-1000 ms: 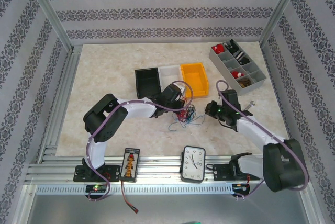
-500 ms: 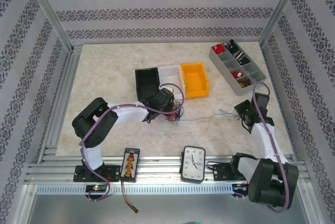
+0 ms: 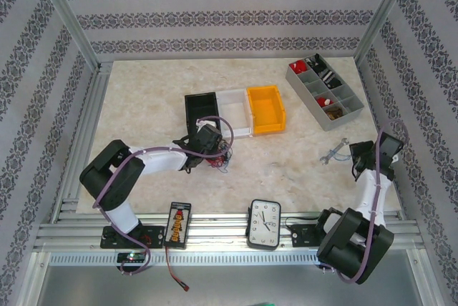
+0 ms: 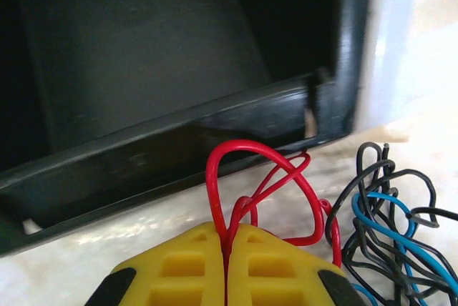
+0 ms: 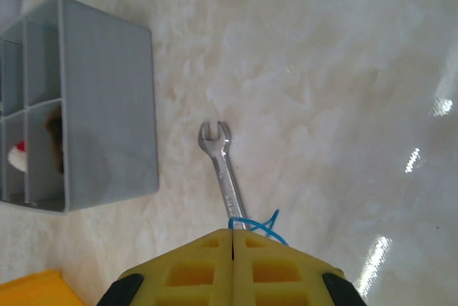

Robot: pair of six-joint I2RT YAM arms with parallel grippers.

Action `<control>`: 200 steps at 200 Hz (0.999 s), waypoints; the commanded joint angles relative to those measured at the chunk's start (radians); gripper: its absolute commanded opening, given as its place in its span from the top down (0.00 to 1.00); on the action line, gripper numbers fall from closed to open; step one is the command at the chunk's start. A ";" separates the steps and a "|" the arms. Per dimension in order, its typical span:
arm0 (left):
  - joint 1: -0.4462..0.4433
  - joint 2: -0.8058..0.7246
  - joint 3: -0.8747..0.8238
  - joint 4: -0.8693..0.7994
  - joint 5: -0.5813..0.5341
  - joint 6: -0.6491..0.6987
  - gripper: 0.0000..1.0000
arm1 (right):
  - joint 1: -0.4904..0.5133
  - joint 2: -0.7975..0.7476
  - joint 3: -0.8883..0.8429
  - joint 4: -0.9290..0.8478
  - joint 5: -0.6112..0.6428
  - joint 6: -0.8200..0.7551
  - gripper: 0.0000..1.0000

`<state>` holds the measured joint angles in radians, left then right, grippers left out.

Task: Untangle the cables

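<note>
The left claw (image 4: 227, 233) is clamped shut on a red wire (image 4: 230, 150) of the cables (image 3: 218, 160), bunched at the black bin's (image 3: 200, 109) six o'clock. The right claw (image 5: 232, 234), fully closed, nips a blue strand (image 5: 256, 224) at the wrench's (image 5: 225, 177) three o'clock.

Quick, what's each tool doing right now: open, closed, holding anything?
Left tool: closed on a red cable.
Right tool: closed on a thin blue cable.

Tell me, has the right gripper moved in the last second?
Yes. The right gripper moved to the right, away from the orange bin.
</note>
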<state>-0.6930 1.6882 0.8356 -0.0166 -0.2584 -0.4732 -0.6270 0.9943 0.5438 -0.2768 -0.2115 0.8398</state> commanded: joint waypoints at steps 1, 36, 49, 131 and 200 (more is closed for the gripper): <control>0.023 -0.013 -0.048 -0.141 -0.121 -0.027 1.00 | -0.005 0.000 0.045 -0.007 -0.045 0.005 1.00; 0.050 -0.038 -0.105 -0.174 -0.154 -0.054 1.00 | -0.003 -0.004 0.097 -0.021 -0.053 -0.017 1.00; 0.050 -0.046 -0.130 -0.125 -0.115 -0.024 1.00 | 0.032 0.002 0.099 0.011 -0.093 -0.012 1.00; 0.047 -0.020 -0.066 0.111 0.210 0.046 1.00 | 0.508 0.055 0.485 0.021 -0.075 -0.158 1.00; 0.047 0.036 -0.005 0.111 0.215 -0.032 1.00 | 0.622 0.418 1.113 -0.039 -0.038 -0.266 1.00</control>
<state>-0.6411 1.6932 0.8043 0.1120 -0.0612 -0.4728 -0.0097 1.3163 1.5158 -0.2806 -0.2779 0.6266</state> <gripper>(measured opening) 0.063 0.062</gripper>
